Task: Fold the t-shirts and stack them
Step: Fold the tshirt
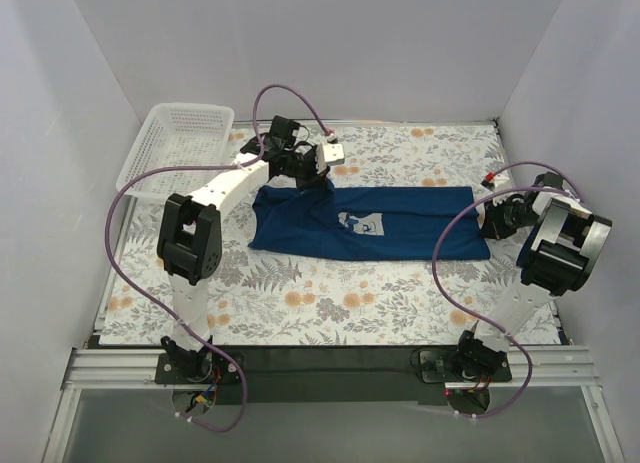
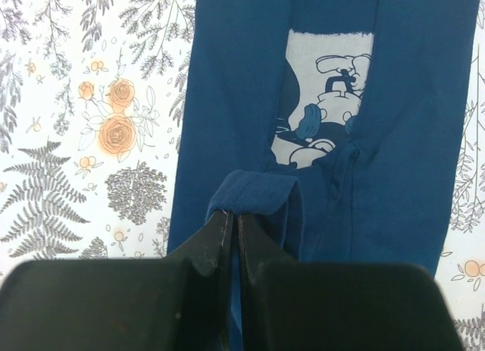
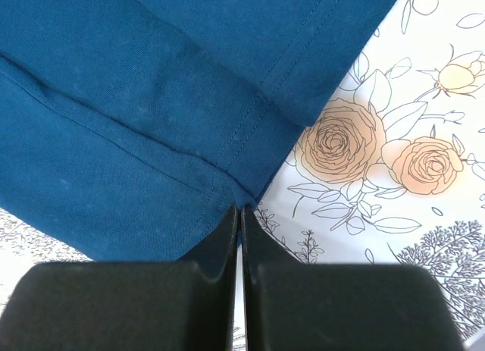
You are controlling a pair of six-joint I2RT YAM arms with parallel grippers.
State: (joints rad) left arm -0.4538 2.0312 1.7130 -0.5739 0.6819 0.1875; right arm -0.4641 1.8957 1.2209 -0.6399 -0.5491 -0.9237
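Far left: white mesh basket (image 1: 178,148) at the back corner of the tabletop (image 1: 330,303), well apart from the shirt.

Next, left end effector (image 2: 235,214): fingers pressed together, pinching a raised fold of the navy t-shirt (image 1: 410,233) at its left end, near the back edge.

The t-shirt lies folded into a long band across mid-tabletop, running left to right. Its pale square cartoon print (image 1: 362,223) faces up, left of centre. The left end is bunched at the pinch and the right end lies flat.

Far right, right end effector (image 3: 241,209): fingers pressed together at the hem corner. Cannot tell whether cloth sits between them. The floral cover (image 3: 364,146) is bare beside that corner.
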